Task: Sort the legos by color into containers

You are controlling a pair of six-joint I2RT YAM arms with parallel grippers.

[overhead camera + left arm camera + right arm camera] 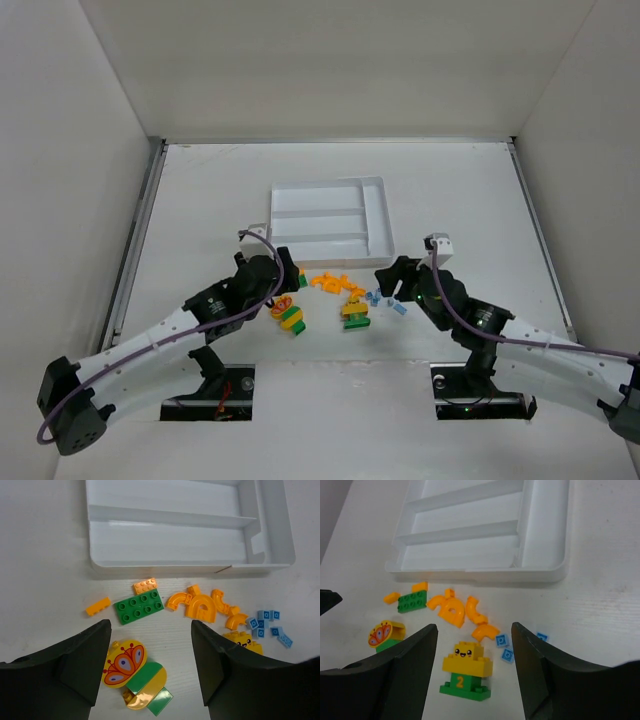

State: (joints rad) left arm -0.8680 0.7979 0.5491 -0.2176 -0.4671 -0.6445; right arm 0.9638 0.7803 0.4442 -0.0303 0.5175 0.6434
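Observation:
The white tray [377, 215] lies at the table's middle, its compartments bare; it also shows in the left wrist view [190, 569] and the right wrist view [540, 575]. Legos lie in front of it: orange curved pieces [335, 283], a yellow-green stack with a butterfly piece [289, 315], a yellow smiley on a green "2" brick [355, 314], and tiny pale blue tiles [385, 299]. My left gripper [296, 281] is open above the butterfly stack [131, 672]. My right gripper [391, 280] is open above the blue tiles.
A green flat plate [138, 605] and small orange bricks [98, 606] lie just before the tray's front wall. White enclosure walls surround the table. Both arms reach in from the near edge.

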